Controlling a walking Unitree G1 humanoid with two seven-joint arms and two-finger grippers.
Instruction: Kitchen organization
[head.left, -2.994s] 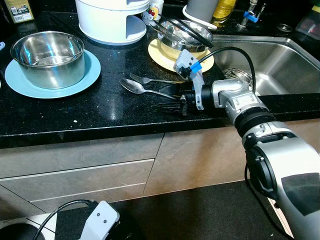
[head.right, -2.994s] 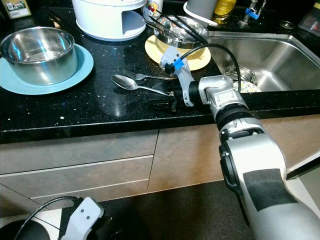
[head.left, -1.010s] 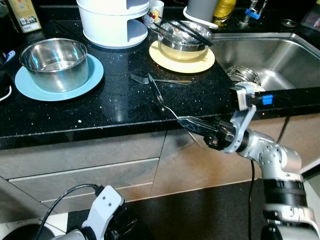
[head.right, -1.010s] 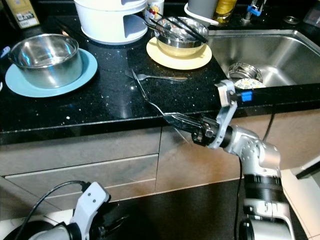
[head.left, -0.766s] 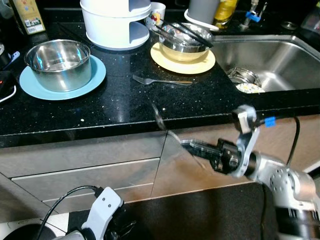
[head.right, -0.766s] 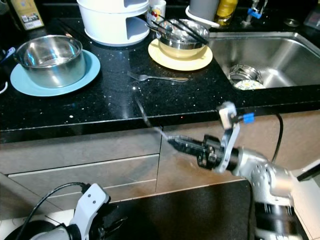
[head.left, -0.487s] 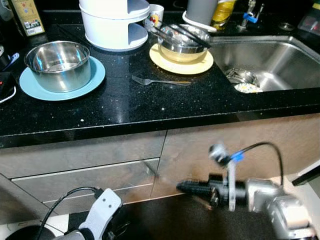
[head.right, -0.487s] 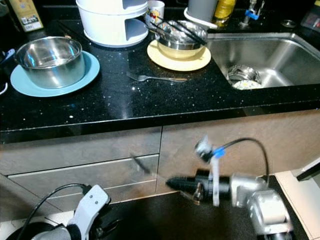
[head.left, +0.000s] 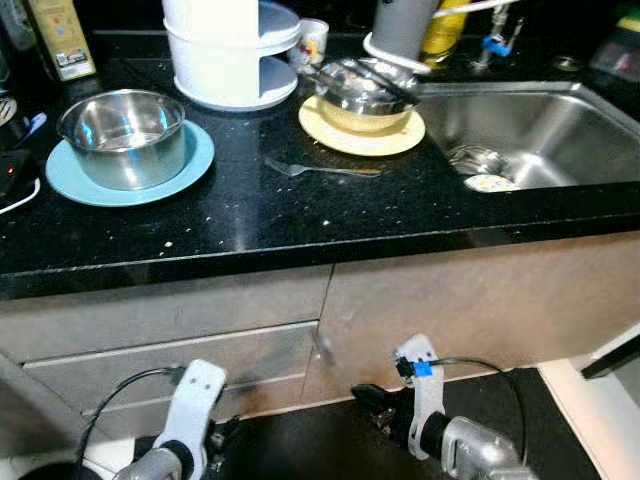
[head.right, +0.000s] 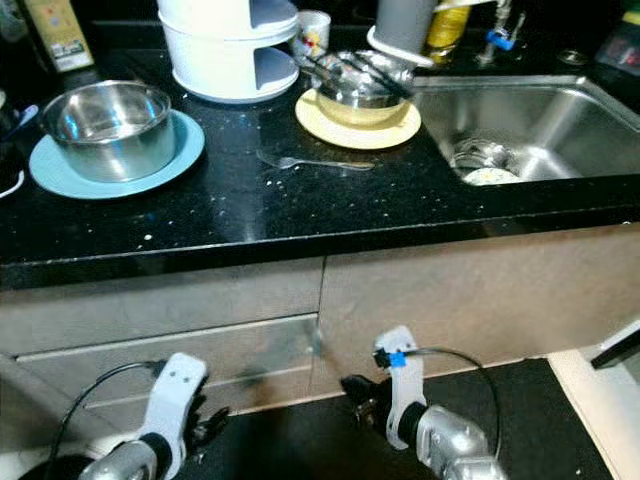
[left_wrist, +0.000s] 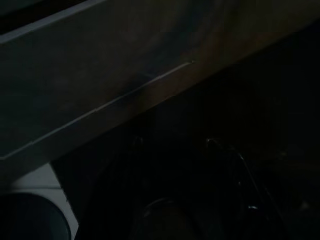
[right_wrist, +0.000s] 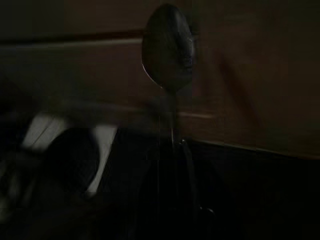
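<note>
Now the counter sits well above both lowered arms. Right gripper clamps the spoon, long axis straight out past its fingertips. Left gripper idle; finger state indeterminate.

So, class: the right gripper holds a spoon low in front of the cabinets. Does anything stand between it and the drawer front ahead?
Nothing visible does. The right gripper holds the spoon up before the drawer front, with open space between them.

Home kitchen; black countertop; steel sink; drawers
</note>
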